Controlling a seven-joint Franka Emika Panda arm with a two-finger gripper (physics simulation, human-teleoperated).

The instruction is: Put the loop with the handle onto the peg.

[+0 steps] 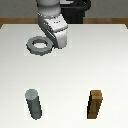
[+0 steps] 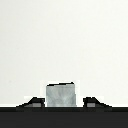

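White surface (image 1: 70,75) carries everything. Near its far edge the ring (image 1: 38,45) lies flat, its tab (image 2: 60,95) between the pincer's fingertips. Toward the near edge stand the peg (image 1: 33,104) and, well apart, a wooden block (image 1: 96,104).

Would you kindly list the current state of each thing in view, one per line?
Loop with the handle: lying flat on the table, not on the peg; its tab sits between the gripper's fingertips in the wrist view.
Peg: upright, bare, nothing around it.
Wooden block: standing upright, apart from the peg.
Gripper: low at the loop's rim, fingertips either side of the tab; whether they clamp it cannot be told.
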